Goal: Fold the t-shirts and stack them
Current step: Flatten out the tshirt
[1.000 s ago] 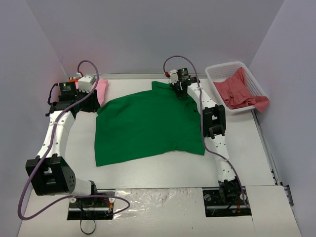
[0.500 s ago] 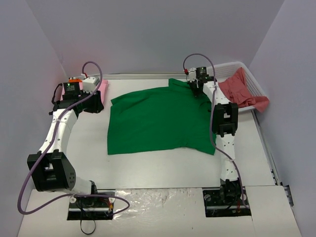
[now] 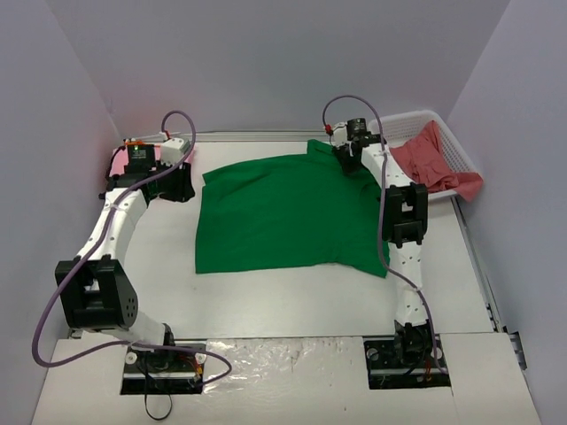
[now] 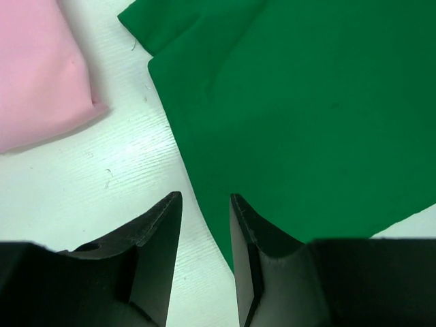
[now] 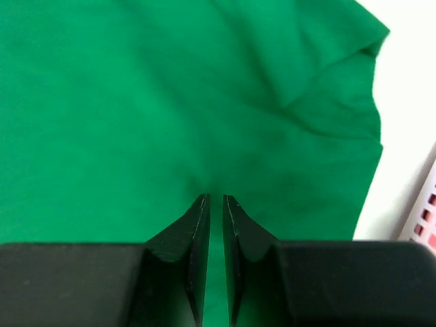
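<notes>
A bright green t-shirt [image 3: 283, 217] lies spread flat in the middle of the table. My right gripper [image 3: 347, 161] is at its far right part, near the collar. In the right wrist view the gripper [image 5: 215, 197] is nearly shut and empty just over the green cloth [image 5: 136, 102], which lies smooth at the tips. My left gripper [image 3: 184, 181] is at the shirt's far left corner. In the left wrist view it [image 4: 204, 196] is open and empty over the green edge [image 4: 306, 102]. A folded light pink t-shirt [image 3: 118, 161] [image 4: 34, 68] lies at the far left. I cannot make out an orange shirt.
A white lattice basket [image 3: 403, 119] stands at the far right with a coral red t-shirt [image 3: 434, 159] heaped in it and hanging over its right rim. Its wall shows at the right edge of the right wrist view [image 5: 426, 211]. Grey walls close in the table.
The right gripper has dragged the green shirt to the right, then eased back slightly. The left arm has moved slightly right beside the shirt's far left corner.
</notes>
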Robot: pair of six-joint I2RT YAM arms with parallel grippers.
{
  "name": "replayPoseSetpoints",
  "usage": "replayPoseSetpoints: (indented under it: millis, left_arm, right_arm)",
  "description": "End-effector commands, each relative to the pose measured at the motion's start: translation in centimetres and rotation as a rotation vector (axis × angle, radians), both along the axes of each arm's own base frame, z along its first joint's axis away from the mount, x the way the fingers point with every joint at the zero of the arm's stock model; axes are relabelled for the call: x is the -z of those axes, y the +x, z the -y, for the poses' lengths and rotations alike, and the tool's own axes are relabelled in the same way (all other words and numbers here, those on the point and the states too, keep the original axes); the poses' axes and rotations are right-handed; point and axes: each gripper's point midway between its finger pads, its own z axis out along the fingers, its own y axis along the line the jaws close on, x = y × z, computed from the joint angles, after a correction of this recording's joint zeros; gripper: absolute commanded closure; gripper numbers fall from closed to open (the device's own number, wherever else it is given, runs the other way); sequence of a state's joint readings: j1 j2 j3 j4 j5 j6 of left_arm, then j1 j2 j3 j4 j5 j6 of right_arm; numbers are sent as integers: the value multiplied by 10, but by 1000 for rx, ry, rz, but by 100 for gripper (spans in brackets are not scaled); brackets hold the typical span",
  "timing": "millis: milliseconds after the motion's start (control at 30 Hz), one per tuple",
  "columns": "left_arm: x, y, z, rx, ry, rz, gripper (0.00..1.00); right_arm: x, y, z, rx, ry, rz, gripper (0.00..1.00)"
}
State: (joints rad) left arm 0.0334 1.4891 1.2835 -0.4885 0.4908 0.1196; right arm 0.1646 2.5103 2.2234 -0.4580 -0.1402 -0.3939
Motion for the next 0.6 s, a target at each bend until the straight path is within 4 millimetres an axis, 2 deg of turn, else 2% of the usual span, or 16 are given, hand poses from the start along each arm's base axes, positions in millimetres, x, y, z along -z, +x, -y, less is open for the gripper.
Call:
replayPoseSetpoints:
  millis: [0, 33, 67, 133, 167, 200, 233, 267, 300, 333, 367, 400, 433, 467, 533, 567]
  left_arm:
    - [-20, 25, 5, 11, 18, 57, 67]
    - [-19, 29, 5, 10, 17, 51, 72]
    - [-19, 34, 5, 9, 16, 46, 78]
    - [-17, 54, 4, -2, 12, 22, 97]
    - [-16, 60, 6, 4, 3, 10, 98]
    - [2, 70, 7, 4, -2, -41, 97]
    - [-10, 86, 7, -3, -7, -9, 98]
    - [-9, 94, 7, -11, -15, -16, 98]
    - [14, 105, 8, -18, -26, -73, 98]
    - [0, 121, 9, -17, -34, -35, 98]
    - [5, 127, 11, -11, -47, -55, 98]
    - [32, 134, 28, 17, -47, -110, 98]
    - [22, 149, 30, 16, -48, -77, 98]
    - [51, 154, 32, 14, -53, -144, 98]
    - [61, 165, 35, 8, -66, -162, 98]
    - [54, 173, 36, 7, -71, -147, 98]
  right_arm:
    - [-122, -7, -31, -52, 79, 170, 87]
    - [-138, -10, -39, -69, 100, 195, 84]
    - [-171, -17, -42, -77, 119, 247, 82]
    - [-186, -34, -49, -114, 143, 250, 81]
    - [-211, -47, -49, -137, 154, 285, 80]
    - [-195, -65, -49, -157, 148, 227, 82]
    - [-191, -78, -49, -181, 146, 201, 85]
    - [-205, -95, -46, -221, 125, 217, 86]
    - [-178, -121, -40, -239, 100, 121, 90]
    - [-170, -135, -36, -256, 81, 85, 92]
    - [-176, -151, -30, -265, 53, 85, 93]
    - [-167, -165, -24, -272, 26, 47, 98]
    - [-144, -185, -17, -270, 5, -27, 100]
    - [-147, -195, -10, -258, -19, -26, 100]
    - [-127, -218, -1, -234, -31, -95, 100]
    - [-130, -226, 0, -224, -26, -89, 100]
